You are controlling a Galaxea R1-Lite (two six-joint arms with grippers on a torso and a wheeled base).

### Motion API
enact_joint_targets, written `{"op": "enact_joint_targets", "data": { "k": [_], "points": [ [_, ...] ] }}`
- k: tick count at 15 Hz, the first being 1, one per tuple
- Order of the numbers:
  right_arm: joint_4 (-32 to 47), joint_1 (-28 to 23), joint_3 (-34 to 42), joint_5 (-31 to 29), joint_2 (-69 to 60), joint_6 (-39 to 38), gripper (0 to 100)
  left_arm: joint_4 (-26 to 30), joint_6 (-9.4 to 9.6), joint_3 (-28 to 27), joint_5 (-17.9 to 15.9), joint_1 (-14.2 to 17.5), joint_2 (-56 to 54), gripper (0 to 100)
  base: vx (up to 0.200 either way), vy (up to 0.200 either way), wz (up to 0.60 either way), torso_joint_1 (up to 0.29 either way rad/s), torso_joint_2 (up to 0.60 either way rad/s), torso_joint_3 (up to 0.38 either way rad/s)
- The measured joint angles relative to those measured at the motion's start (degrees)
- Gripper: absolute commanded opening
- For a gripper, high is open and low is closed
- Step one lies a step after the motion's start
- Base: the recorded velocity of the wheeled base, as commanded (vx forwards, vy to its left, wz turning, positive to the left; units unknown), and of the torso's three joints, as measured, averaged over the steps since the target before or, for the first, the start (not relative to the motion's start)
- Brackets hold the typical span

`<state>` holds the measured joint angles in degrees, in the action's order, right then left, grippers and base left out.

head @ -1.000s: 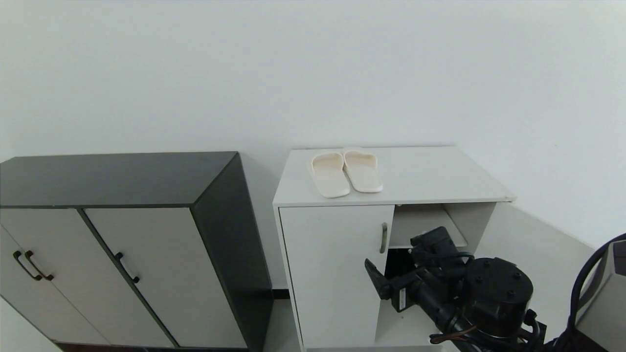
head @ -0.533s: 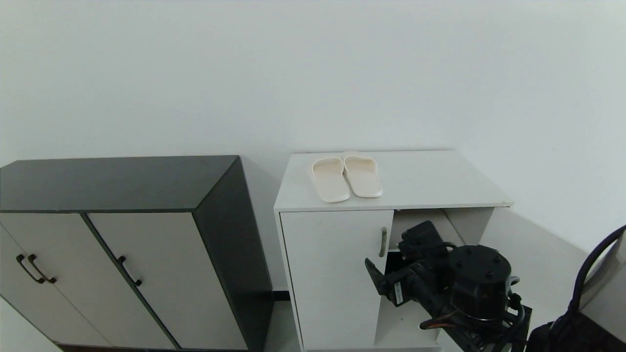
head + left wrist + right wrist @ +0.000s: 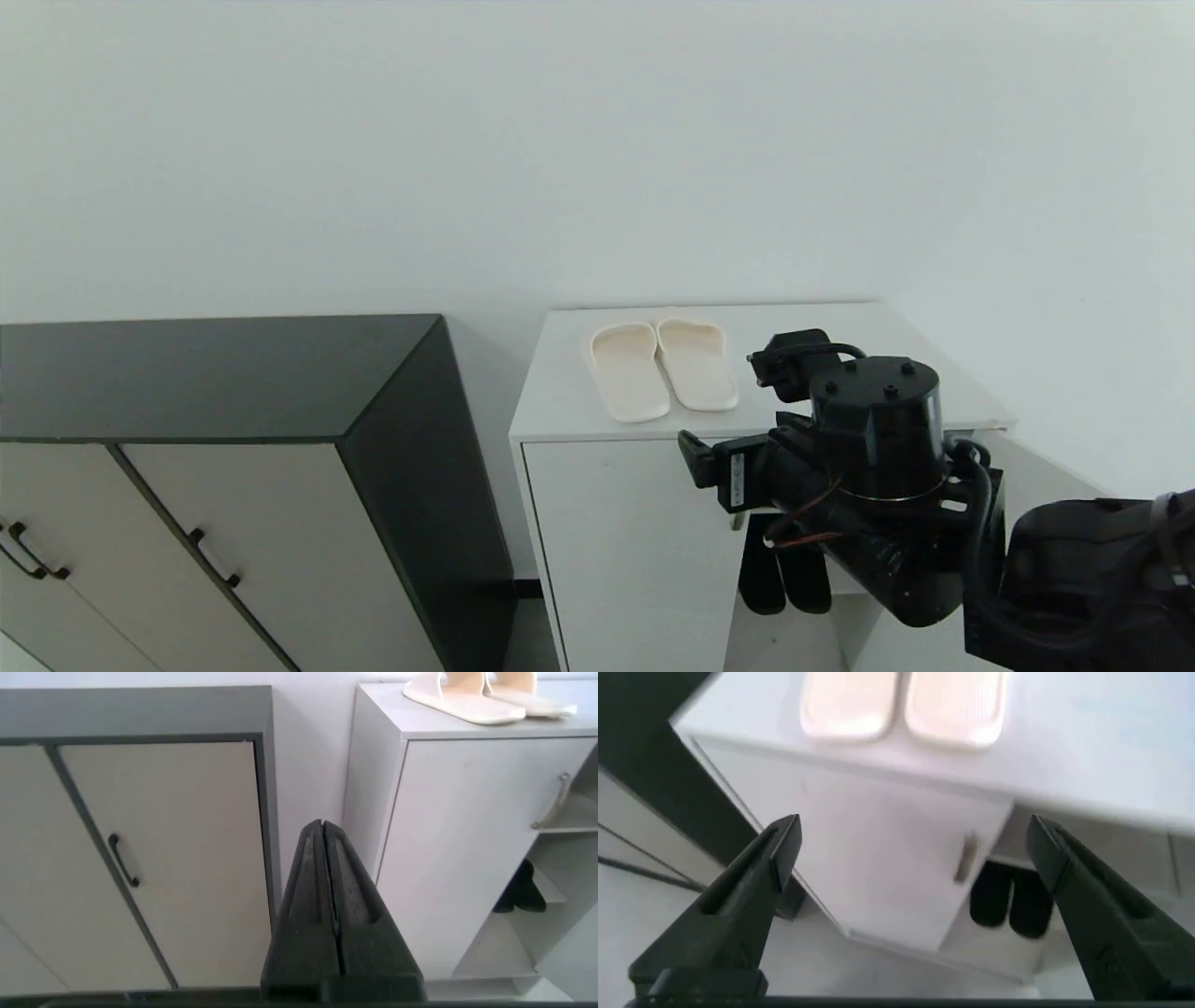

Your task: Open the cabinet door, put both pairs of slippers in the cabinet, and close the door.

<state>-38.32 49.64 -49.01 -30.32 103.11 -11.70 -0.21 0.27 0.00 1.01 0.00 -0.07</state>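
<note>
A cream pair of slippers (image 3: 663,369) lies side by side on top of the white cabinet (image 3: 607,532), also seen in the left wrist view (image 3: 486,693) and the right wrist view (image 3: 901,705). The cabinet's left door (image 3: 878,849) is shut, its handle (image 3: 558,798) at the inner edge. The right half stands open, and a black pair of slippers (image 3: 784,579) sits on its lower shelf (image 3: 509,943). My right arm (image 3: 868,439) is raised in front of the open half, level with the cabinet top. My right gripper (image 3: 913,826) is open and empty. My left gripper (image 3: 323,826) is shut and empty, low, facing the cabinets.
A black-topped cabinet (image 3: 215,373) with three grey doors and dark handles (image 3: 123,859) stands to the left of the white one. A bare white wall runs behind both. There is light floor (image 3: 831,971) in front.
The head camera has shifted. My right arm has risen from in front of the open compartment to the height of the cabinet top, uncovering the black slippers on the lower shelf.
</note>
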Motion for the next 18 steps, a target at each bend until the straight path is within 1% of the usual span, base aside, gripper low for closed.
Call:
{"op": "enact_joint_targets", "data": {
  "k": [3,7,10,12,18],
  "points": [
    [-0.27,0.09,-1.27,0.21,0.45,0.16,100,0.05,-0.06,0.00,0.00,0.00,0.00,0,0.200,0.000,0.00,0.004,0.00,0.002],
    [-0.09,-0.04,-7.22,0.29,4.39,1.00,100,0.10,-0.16,0.00,0.02,0.00,0.00,0,0.000,0.000,0.00,0.000,0.00,0.000],
    [-0.13,-0.89,-13.58,0.24,9.48,2.40,100,-0.01,-0.27,0.00,0.02,0.00,0.00,0,0.000,0.000,0.00,0.000,0.00,0.000],
    [0.20,-2.23,-18.27,0.29,13.26,3.23,100,0.00,-0.27,0.00,0.00,0.00,0.00,0,0.000,0.000,0.00,0.000,0.00,0.000],
    [2.22,-5.74,-28.06,1.50,22.09,3.77,100,0.02,-0.27,0.00,0.02,0.00,0.00,0,0.000,0.000,0.00,0.000,0.00,0.000]
  ]
}}
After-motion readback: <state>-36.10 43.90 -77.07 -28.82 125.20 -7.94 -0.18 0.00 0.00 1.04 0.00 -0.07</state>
